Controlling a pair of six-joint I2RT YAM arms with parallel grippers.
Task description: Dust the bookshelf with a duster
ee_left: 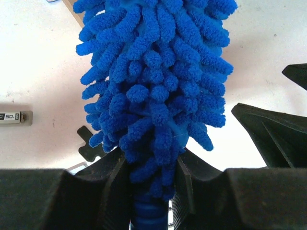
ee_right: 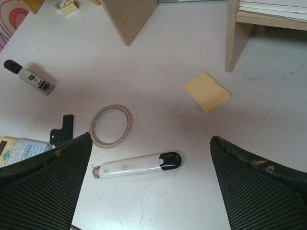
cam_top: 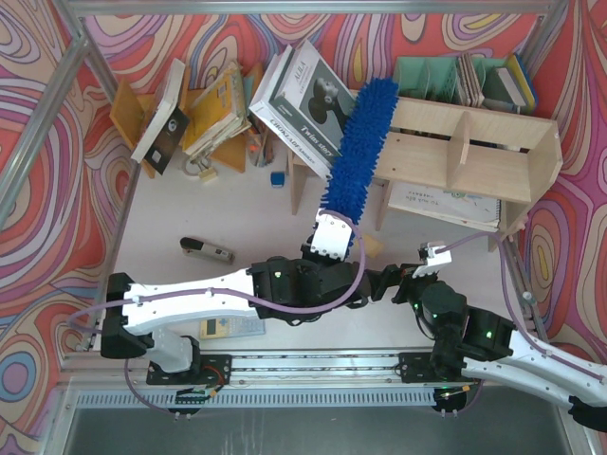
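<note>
Your duster (cam_top: 358,152) slants up over the left end of the bookshelf (cam_top: 474,142), its fluffy tip just beside the leaning books (cam_top: 308,100), and it hides that corner of the shelf. Your left hand (cam_top: 332,226) is clenched on its base, with the handle almost swallowed between the fingers. Your right hand (ee_right: 151,179) hangs spread wide, grasping nothing, above a marker pen (ee_right: 136,165) on the white tabletop (cam_top: 247,223). Swirling red-and-purple walls (cam_top: 57,142) enclose the space.

The right gripper (ee_right: 151,143), fingers spread wide, has a white marker pen with black cap (ee_right: 136,165) lying between them, a thin tan tape ring (ee_right: 93,132) just ahead-left, a square yellow sticky-note pad (ee_right: 207,91) ahead-right, and light plywood bookshelf (ee_right: 129,17) uprights farther ahead.
</note>
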